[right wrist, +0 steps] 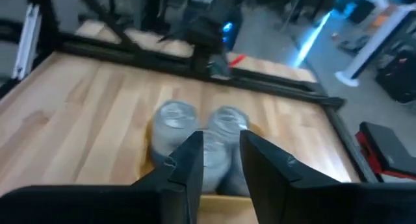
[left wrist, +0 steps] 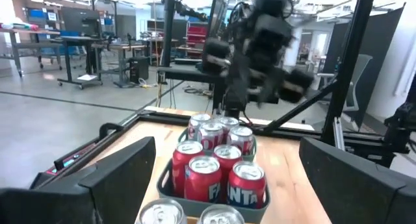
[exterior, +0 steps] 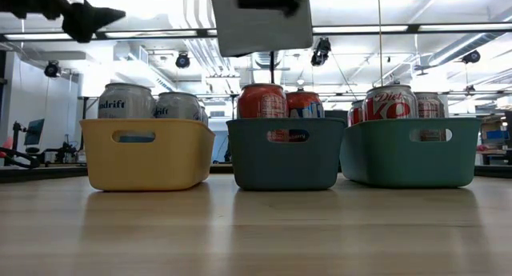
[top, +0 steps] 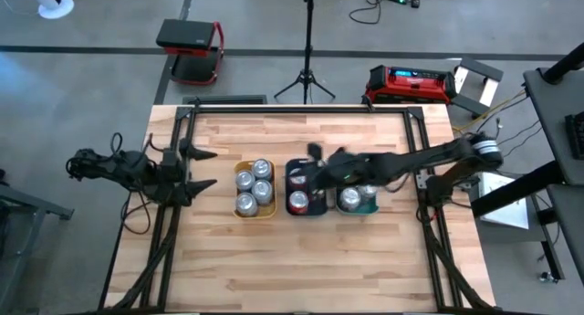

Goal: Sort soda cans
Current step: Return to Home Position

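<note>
Three trays stand side by side mid-table. The yellow tray (top: 239, 198) holds silver soda cans (top: 254, 183), the dark middle tray (exterior: 286, 156) holds red cans (top: 298, 202), and the green tray (exterior: 412, 152) holds more cans (top: 349, 199). My right gripper (top: 310, 169) hangs above the middle tray, reaching in from the table's right. Its fingers (right wrist: 188, 162) stand a little apart, open, with nothing between them. My left gripper (top: 196, 169) waits wide open near the table's left edge, facing the trays.
The black frame rails (top: 301, 108) run along the table's far, left and right edges. Bare wood lies in front of the trays (top: 301, 269) and behind them (top: 301, 132). The cans stand taller than the tray rims (exterior: 144, 124).
</note>
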Robot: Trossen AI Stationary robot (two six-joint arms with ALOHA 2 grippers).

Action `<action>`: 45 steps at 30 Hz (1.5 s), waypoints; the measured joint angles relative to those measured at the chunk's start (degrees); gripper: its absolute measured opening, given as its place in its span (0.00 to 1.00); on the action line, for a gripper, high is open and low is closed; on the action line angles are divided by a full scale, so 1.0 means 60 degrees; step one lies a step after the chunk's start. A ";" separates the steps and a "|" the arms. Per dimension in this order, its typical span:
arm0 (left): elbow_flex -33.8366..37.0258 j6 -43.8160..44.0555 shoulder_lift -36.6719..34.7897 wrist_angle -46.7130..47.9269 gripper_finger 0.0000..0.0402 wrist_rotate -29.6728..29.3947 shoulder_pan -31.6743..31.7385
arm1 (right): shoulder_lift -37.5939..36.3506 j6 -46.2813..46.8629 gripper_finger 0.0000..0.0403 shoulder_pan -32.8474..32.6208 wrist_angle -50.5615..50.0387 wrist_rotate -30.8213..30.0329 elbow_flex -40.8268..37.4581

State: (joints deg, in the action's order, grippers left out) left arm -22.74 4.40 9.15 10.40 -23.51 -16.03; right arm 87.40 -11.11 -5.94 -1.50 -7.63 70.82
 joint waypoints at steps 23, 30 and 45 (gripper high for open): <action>0.1446 -0.0133 -0.0205 -0.0817 0.91 -0.1235 0.0004 | -0.9767 0.1170 0.12 0.0952 0.2298 -0.0734 -0.8509; 0.1446 -0.0344 -0.0211 -0.0910 0.91 -0.1250 0.0004 | -1.1196 0.1675 0.09 0.1242 0.2780 0.0277 -0.9810; 0.1435 -0.0397 -0.0141 -0.0880 0.91 -0.1251 0.0004 | -1.4190 0.2019 0.07 0.1426 -0.0448 0.0688 -0.9737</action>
State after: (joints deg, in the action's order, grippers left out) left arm -14.13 2.01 8.30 5.12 -31.02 -16.01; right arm 2.26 1.00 2.62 -4.19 -3.50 12.40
